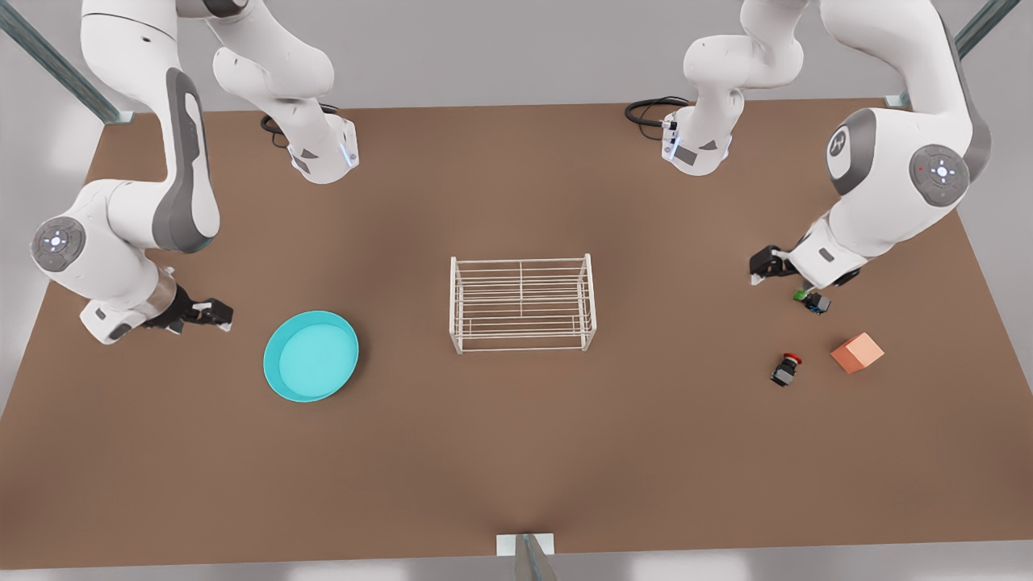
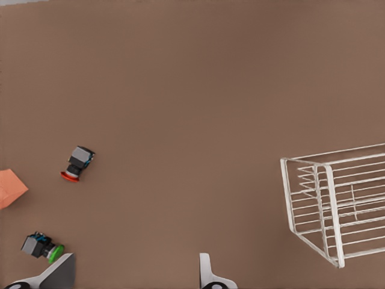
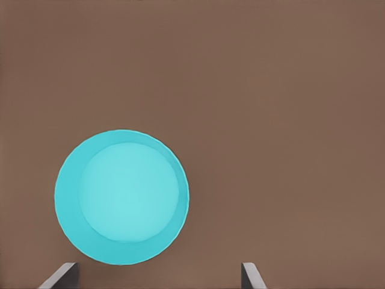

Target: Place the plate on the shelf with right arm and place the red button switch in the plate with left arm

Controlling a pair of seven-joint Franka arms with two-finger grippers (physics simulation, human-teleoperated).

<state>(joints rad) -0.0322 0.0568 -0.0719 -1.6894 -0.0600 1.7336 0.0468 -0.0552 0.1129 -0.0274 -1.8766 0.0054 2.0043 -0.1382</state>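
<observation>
The turquoise plate [image 1: 311, 356] [image 3: 121, 197] lies flat on the brown table at the front view's left. Beside it, farther left, my right gripper [image 1: 218, 313] [image 3: 157, 278] hangs open above the table with nothing between its fingers. The white wire shelf [image 1: 522, 303] [image 2: 337, 205] stands empty mid-table. On its side at the front view's right lies the red button switch [image 1: 787, 369] [image 2: 77, 164]. My left gripper [image 1: 763, 265] [image 2: 133, 280] is open and empty, raised a short way behind that switch.
A green-capped switch [image 1: 813, 300] [image 2: 42, 247] lies just under the left arm's hand, close to one left finger. An orange cube [image 1: 857, 353] [image 2: 9, 188] sits right of the red switch. Bare table separates plate, shelf and switches.
</observation>
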